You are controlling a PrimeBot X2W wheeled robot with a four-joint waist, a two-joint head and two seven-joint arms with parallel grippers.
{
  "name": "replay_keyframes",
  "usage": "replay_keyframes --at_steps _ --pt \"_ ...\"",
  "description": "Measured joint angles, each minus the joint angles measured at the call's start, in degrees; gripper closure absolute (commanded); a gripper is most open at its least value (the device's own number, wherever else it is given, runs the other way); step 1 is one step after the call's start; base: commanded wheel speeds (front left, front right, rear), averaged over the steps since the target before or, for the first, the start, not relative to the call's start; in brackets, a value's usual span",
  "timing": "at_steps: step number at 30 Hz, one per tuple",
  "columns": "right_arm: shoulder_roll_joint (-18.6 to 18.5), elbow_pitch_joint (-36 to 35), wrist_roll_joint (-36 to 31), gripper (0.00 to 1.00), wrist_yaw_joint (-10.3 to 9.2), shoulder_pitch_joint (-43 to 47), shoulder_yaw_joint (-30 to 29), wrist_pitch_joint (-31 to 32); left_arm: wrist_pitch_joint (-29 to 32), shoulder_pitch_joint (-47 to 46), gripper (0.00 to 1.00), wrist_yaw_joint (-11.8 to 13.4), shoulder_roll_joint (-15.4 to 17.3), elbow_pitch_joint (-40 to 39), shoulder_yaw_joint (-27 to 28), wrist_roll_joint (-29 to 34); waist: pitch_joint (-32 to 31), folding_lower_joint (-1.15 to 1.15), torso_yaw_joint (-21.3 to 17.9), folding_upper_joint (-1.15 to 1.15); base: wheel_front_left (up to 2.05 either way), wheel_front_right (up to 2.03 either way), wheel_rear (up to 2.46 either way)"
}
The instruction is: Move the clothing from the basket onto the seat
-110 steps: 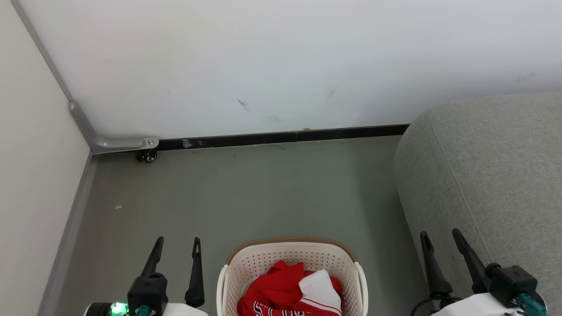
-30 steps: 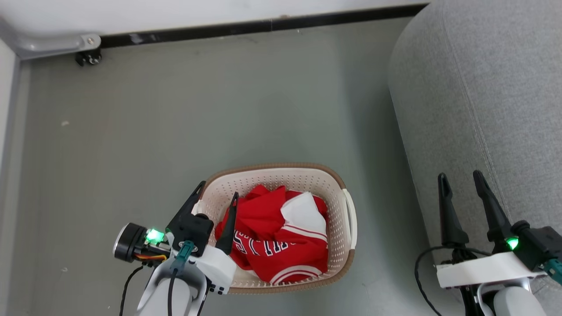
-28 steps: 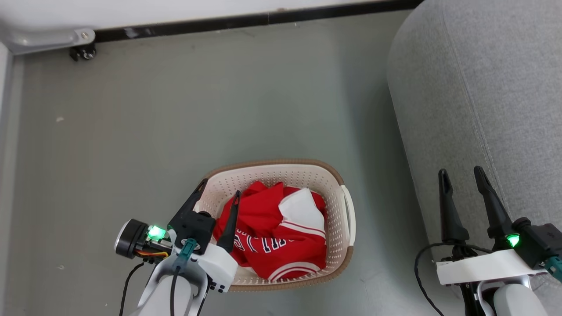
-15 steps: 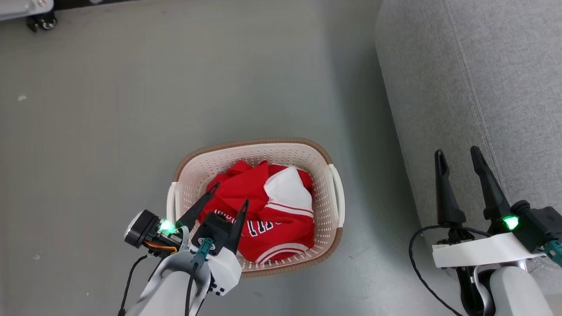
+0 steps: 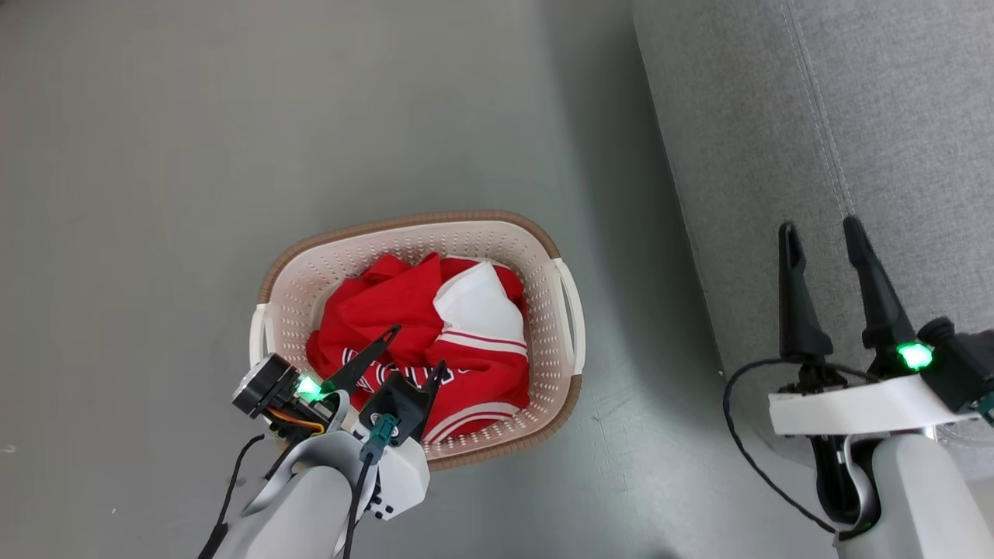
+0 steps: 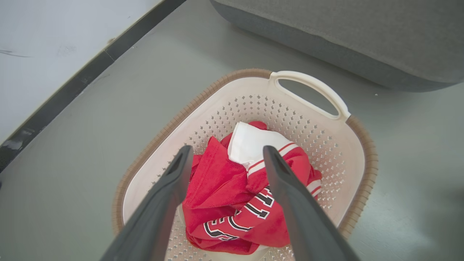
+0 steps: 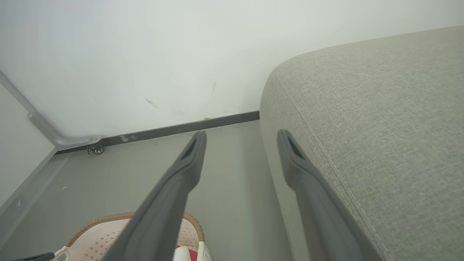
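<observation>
The clothing (image 5: pixel 411 310) is a crumpled red heap with no clear front or back, lying in the basket (image 5: pixel 497 241). In the head view the heap's longer span runs left to right, along the basket's own long axis. A white panel (image 5: pixel 477 299) edged with white-and-red striped trim sits on the right of the heap and peaks towards the far wall of the basket. Dark block letters (image 6: pixel 232 221) outlined in white run along the heap's near edge. They are creased and partly folded under, so you cannot read them.

The basket is cream-white perforated plastic with a brown rim band and a handle at each short end. It stands on the grey floor (image 5: pixel 194 155), and the clothing covers most of its bottom. Its right handle (image 5: pixel 571 310) faces the seat (image 5: pixel 854 116), a large light-grey fabric cushion near the basket but not touching it.

Your left claw (image 5: pixel 419 346) is spread wide over the near left part of the basket. Its two dark fingers point down at the lettering and frame the heap in the left wrist view. Nothing is pinched between them. You cannot tell whether the tips touch the fabric.

Your right claw (image 5: pixel 820 225) is also spread and empty. It is above the seat's left edge, with its fingers pointing away from you.
</observation>
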Motion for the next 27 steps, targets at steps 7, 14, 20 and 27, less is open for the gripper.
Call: replay_keyframes --at_steps 7,14,20,27 --pt "0.0 -1.5 0.6 0.00 0.01 -1.8 0.1 -0.1 0.0 -1.5 0.00 -0.6 0.1 2.8 -1.2 0.7 2.0 0.00 -1.4 0.00 0.00 0.00 0.00" --pt "0.0 -2.9 1.2 0.00 0.00 -4.3 0.6 -0.1 0.0 -3.5 0.00 -1.3 0.4 4.7 -2.8 2.5 4.2 0.00 -3.0 0.00 0.00 0.00 0.00" --pt "0.0 -3.5 1.7 0.00 0.00 -5.2 1.0 -0.1 0.0 -5.5 0.00 -2.0 0.8 7.1 -4.4 3.8 6.2 0.00 -4.3 0.00 0.00 0.00 0.00" --pt "0.0 -4.5 2.5 0.00 0.00 -6.1 1.7 -0.1 0.0 -6.8 0.00 -1.8 1.1 10.0 -5.2 5.1 8.4 0.00 -5.8 0.00 0.00 0.00 0.00"
